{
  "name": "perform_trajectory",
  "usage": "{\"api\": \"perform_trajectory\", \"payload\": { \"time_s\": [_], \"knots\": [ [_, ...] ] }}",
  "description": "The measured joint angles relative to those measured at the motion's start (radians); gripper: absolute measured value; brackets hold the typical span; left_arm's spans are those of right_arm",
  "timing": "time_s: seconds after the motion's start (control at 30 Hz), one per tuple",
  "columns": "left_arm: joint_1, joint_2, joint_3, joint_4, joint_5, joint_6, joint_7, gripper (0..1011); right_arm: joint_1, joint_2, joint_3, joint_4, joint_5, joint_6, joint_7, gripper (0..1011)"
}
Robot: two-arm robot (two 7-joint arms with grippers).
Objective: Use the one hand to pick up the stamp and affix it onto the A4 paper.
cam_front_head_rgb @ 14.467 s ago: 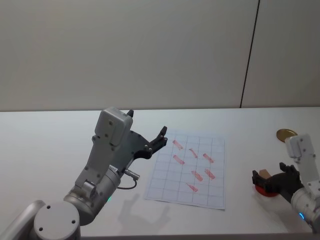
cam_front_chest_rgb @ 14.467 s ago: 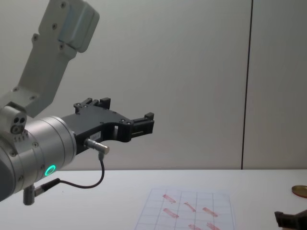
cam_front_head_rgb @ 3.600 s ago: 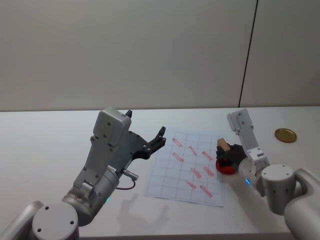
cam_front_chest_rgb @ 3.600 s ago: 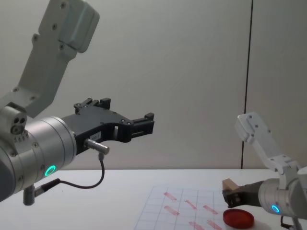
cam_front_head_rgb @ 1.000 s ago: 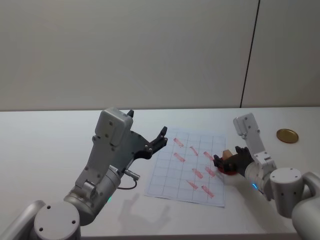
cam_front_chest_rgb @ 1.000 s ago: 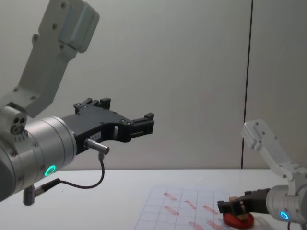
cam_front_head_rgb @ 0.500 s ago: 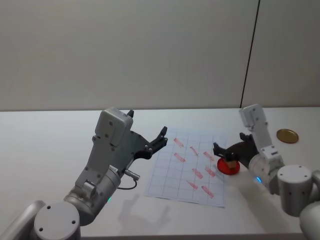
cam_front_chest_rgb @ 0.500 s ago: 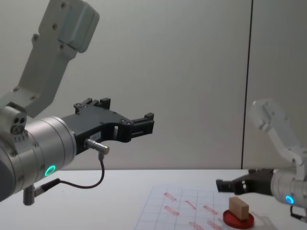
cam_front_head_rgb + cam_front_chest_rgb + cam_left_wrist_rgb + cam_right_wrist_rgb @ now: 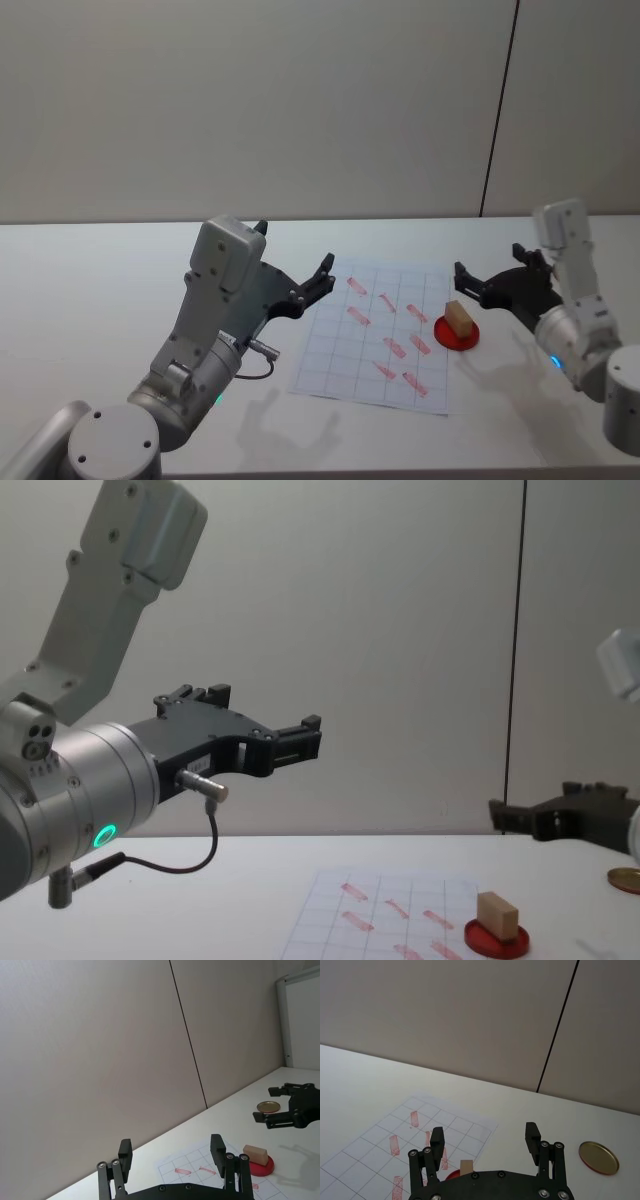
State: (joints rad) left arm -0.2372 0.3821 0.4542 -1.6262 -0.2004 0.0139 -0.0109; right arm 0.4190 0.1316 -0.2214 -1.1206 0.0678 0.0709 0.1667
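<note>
The stamp (image 9: 459, 319), a small tan wooden block, rests on a flat red disc (image 9: 457, 338) that overlaps the right edge of the A4 paper (image 9: 352, 352). The paper is a gridded sheet with several red marks. My right gripper (image 9: 488, 262) hangs open, a little above and to the right of the stamp, touching nothing. From the chest, the stamp (image 9: 497, 914) sits on the red disc (image 9: 495, 941), and the right gripper (image 9: 530, 802) is raised to its right. My left gripper (image 9: 295, 245) is open and held high over the paper's left edge.
A round gold-brown disc (image 9: 598, 1157) lies on the white table to the right of the paper, also seen low at the chest view's right edge as the gold disc (image 9: 628, 878). A grey wall runs behind the table.
The right gripper has let go of the stamp, leaving it on the red disc, and has drawn back up and to the right. The left arm has not moved.
</note>
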Motion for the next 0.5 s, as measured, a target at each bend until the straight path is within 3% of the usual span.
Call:
{"api": "perform_trajectory", "payload": {
  "time_s": [0.13,0.5],
  "knots": [
    [0.0,0.0,0.0,0.0,0.0,0.0,0.0,993,-0.041,0.018,0.01,-0.071,0.017,0.001,-0.004,1000],
    [0.0,0.0,0.0,0.0,0.0,0.0,0.0,993,-0.095,0.041,0.022,-0.163,0.039,0.002,-0.009,999]
  ]
}}
